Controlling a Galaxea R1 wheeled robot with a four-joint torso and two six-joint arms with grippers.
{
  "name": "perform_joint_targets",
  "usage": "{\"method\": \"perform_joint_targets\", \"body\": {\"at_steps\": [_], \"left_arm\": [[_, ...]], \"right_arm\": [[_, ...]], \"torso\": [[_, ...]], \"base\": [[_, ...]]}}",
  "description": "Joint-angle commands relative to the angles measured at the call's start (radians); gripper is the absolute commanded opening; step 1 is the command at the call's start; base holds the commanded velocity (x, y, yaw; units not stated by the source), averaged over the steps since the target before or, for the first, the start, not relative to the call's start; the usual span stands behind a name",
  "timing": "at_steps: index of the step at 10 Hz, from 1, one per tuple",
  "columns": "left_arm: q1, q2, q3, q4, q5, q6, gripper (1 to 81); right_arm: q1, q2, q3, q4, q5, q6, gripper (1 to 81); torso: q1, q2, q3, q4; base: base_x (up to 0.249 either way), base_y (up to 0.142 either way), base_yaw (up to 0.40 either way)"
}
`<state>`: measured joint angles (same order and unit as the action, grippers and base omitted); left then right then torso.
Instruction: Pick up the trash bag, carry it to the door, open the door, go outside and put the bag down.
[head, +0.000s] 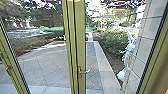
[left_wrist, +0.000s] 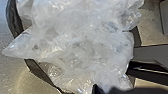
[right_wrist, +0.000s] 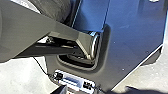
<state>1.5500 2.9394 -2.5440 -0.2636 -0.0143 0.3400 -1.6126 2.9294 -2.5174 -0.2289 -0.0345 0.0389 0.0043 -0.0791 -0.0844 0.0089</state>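
**Clear bag at the left wrist, door dead ahead**

Clock directions are the robot's own, with 12 o'clock straight ahead. The left gripper (left_wrist: 106, 90) is close against the bag (left_wrist: 80, 42); whether it is open or gripping the plastic cannot be told. The right gripper (right_wrist: 96, 91) is over the robot's base plate (right_wrist: 135, 47); whether it is open or closed cannot be told either.

The bag is see-through, loose and heavily crumpled, its contents too blurred to identify. It overlaps a dark curved edge (left_wrist: 40, 72); whether it rests on that part cannot be established. One corner is drawn out to a point past that edge. The mouth is not identifiable, so the long axis and the way it faces cannot be stated.

At 12 o'clock is the glazed door (head: 80, 37), green-framed and upright, its handle (head: 83, 72) roughly level. Through the glass, paving (head: 42, 65) runs outward, with a hedge (head: 111, 42) toward 1 o'clock and a pale tiled wall (head: 146, 42) toward 2 o'clock.
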Motion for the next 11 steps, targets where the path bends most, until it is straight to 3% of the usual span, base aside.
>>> {"method": "perform_joint_targets", "body": {"at_steps": [1, 11], "left_arm": [[-0.041, 0.0, 0.005, 0.011, 0.068, 0.005, 1.0], [-0.041, 0.003, 0.004, 0.012, 0.071, 0.007, 1.0]], "right_arm": [[0.041, 0.001, 0.008, -0.006, -0.058, -0.002, 81.1], [0.038, 0.026, -0.038, -0.004, -0.058, -0.002, 81.1]], "torso": [[0.0, 0.0, 0.0, 0.0], [0.0, 0.0, 0.0, 0.0]], "base": [[0.0, 0.0, 0.319], [0.0, 0.0, 0.27]]}}
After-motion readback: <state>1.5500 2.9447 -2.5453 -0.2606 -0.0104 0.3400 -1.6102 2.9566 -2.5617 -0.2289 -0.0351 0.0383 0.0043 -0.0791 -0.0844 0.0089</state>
